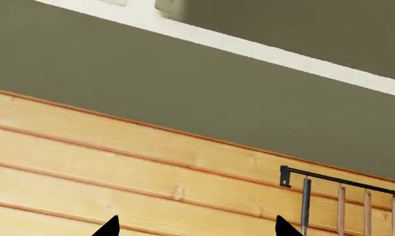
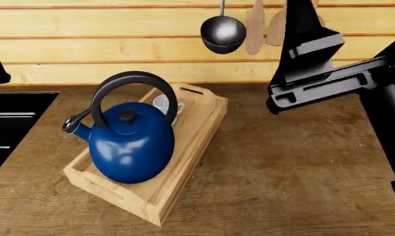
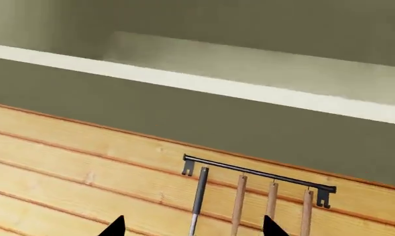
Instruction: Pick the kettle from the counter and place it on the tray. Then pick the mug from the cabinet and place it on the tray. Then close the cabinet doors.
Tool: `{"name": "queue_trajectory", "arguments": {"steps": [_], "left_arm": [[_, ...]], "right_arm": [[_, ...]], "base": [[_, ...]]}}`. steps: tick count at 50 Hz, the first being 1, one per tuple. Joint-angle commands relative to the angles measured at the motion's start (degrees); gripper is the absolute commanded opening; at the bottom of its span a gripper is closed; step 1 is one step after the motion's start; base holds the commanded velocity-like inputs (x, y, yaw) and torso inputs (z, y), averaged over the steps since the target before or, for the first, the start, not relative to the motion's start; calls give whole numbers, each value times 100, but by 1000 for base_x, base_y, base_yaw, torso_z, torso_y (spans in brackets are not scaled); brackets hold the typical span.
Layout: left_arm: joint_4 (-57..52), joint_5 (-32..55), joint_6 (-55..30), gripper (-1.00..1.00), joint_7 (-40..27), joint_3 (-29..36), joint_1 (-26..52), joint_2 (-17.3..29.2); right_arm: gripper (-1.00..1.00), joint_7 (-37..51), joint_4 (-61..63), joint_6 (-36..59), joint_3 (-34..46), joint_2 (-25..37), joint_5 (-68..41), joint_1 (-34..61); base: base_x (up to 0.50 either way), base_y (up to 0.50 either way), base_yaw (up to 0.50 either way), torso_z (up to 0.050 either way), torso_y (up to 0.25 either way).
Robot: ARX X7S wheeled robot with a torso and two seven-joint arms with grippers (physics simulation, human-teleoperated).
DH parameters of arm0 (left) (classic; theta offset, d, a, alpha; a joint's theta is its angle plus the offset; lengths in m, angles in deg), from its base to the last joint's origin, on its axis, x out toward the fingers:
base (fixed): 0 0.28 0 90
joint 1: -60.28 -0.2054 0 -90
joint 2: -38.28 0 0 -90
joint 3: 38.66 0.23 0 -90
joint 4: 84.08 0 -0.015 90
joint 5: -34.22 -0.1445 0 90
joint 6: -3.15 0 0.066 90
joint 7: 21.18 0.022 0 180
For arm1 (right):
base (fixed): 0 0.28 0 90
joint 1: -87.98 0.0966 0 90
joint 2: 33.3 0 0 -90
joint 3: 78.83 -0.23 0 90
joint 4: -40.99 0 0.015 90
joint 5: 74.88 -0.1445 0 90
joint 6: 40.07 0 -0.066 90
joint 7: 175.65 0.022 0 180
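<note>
Head view gives you no readable writing or brand on anything. Your kettle (image 2: 133,147) is a glossy round blue body with a tall black arched handle, a black lid knob and a short dark-tipped spout aimed toward the counter's left edge; it stands on the tray (image 2: 201,129), filling the near half. The tray is pale wood with low sides and a slot handle at each short end, lying at an angle on the brown, weathered counter (image 2: 296,172), left of centre and near its back edge. Behind the kettle, at the tray's far end, you can see part of the white mug (image 2: 163,104), mostly hidden by the kettle's handle. A ladle (image 2: 222,33) and wooden utensils (image 2: 255,27) hang against the yellow wall planks (image 2: 86,49) beyond the counter's back edge. Your right arm (image 2: 315,73) is raised over the counter's right side. In each wrist view only two black fingertips show, the left gripper (image 1: 196,229) and right gripper (image 3: 192,228) both spread apart and holding nothing, facing the planks, the utensil rail (image 3: 256,173) and the olive cabinet underside (image 3: 184,113).
</note>
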Motion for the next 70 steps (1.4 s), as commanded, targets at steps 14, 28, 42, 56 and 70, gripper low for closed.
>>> {"name": "queue_trajectory", "arguments": {"steps": [14, 28, 42, 56, 70], "left_arm": [[-1261, -710, 926, 100, -1414, 621, 417, 1919], [-1256, -1283, 2943, 100, -2180, 822, -972, 3500], [-1140, -1532, 3347, 100, -2272, 1222, -1067, 3692], [-1169, -1278, 3035, 100, -2173, 670, -1292, 3504], [90, 381, 1875, 100, -2895, -595, -310, 4210]], "right_arm": [[100, 2888, 529, 3281, -3765, -1387, -3397, 154], [100, 2893, 530, 3460, -4231, -1309, -3499, 88], [100, 2891, 530, 3252, -4308, -1215, -3296, -13], [100, 2891, 530, 3146, -4301, -957, -3276, -22], [100, 2887, 528, 2569, -4393, -762, -3386, -274]], "base": [[0, 0, 0, 0, 0], [0, 0, 0, 0, 0], [6, 235, 0, 0, 0], [12, 500, 0, 0, 0], [0, 0, 0, 0, 0]]}}
